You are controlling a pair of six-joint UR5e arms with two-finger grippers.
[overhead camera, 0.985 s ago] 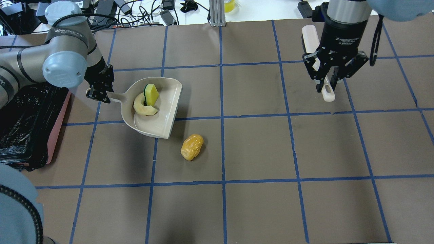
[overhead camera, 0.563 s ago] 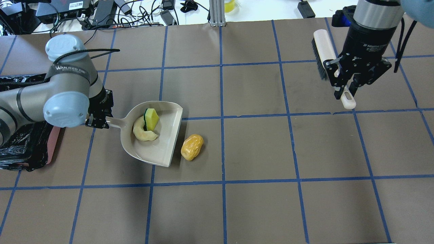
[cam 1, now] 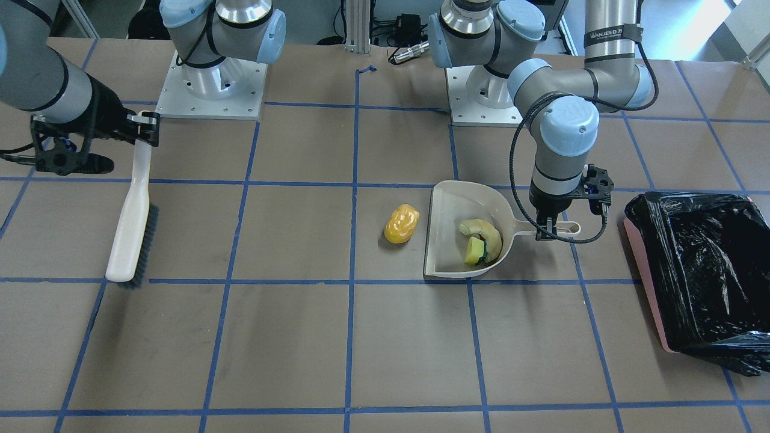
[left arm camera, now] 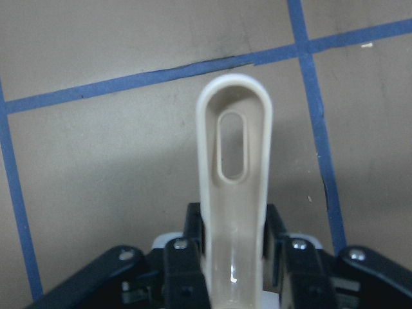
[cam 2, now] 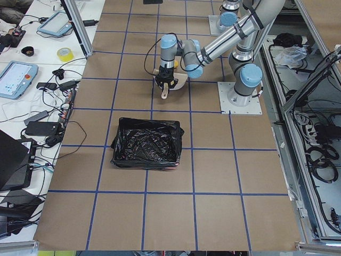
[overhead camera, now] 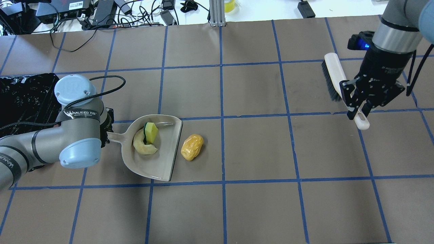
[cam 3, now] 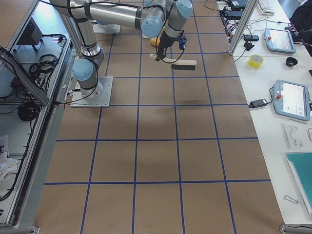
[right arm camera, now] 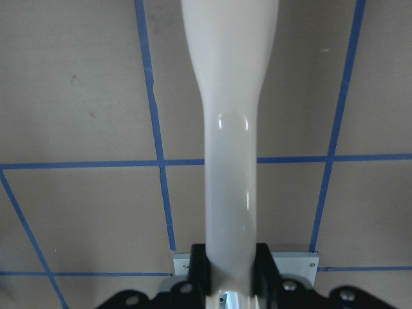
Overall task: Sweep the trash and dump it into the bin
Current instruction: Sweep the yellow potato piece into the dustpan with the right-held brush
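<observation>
The beige dustpan lies flat on the table. It holds two trash pieces, a cream crescent slice and a yellow-and-green sponge block. An amber lumpy piece rests on the table just outside the pan's open edge. My left gripper is shut on the dustpan handle. My right gripper is shut on the handle of a white brush, far off to the right. The bin, pinkish with a black bag, sits beyond my left arm.
Cables, power bricks and a metal post line the table's far edge. Both arm bases stand on the robot's side. Blue tape lines grid the brown tabletop.
My left arm has drawn the dustpan toward the robot, and its open edge now sits beside the amber piece. My right arm has carried the brush further right.
</observation>
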